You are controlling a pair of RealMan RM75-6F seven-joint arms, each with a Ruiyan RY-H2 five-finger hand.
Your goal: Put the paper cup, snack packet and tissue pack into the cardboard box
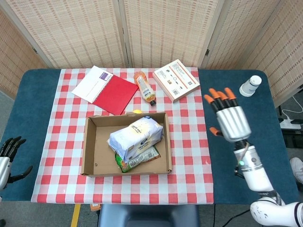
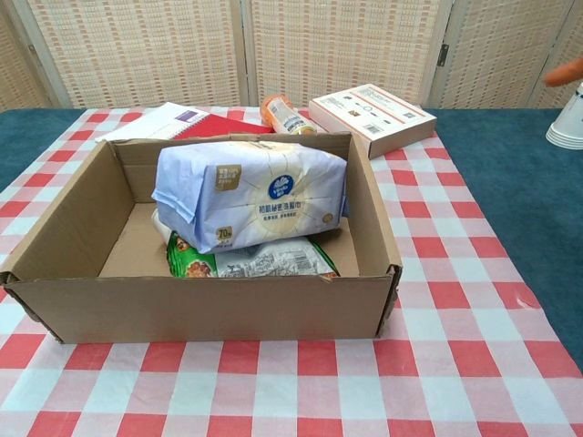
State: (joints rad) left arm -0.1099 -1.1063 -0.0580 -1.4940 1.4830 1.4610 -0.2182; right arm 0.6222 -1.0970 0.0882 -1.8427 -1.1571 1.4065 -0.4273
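Observation:
The cardboard box (image 1: 92,156) (image 2: 73,223) sits on the checked cloth. Inside it the white tissue pack (image 1: 135,136) (image 2: 250,196) lies on top of the green snack packet (image 1: 137,159) (image 2: 250,261). The paper cup that was in the box is hidden under the pack. My right hand (image 1: 227,115) is raised over the blue table, to the right of the box, fingers spread and holding nothing; only an orange fingertip (image 2: 567,70) shows in the chest view. My left hand (image 1: 10,153) hangs at the far left edge, fingers apart, holding nothing.
Behind the box lie a red notebook (image 1: 106,90) (image 2: 187,122), an orange bottle (image 1: 145,87) (image 2: 287,116) and a flat carton (image 1: 176,80) (image 2: 371,117). A white cup (image 1: 250,85) (image 2: 569,118) stands upside down at the far right on the blue table.

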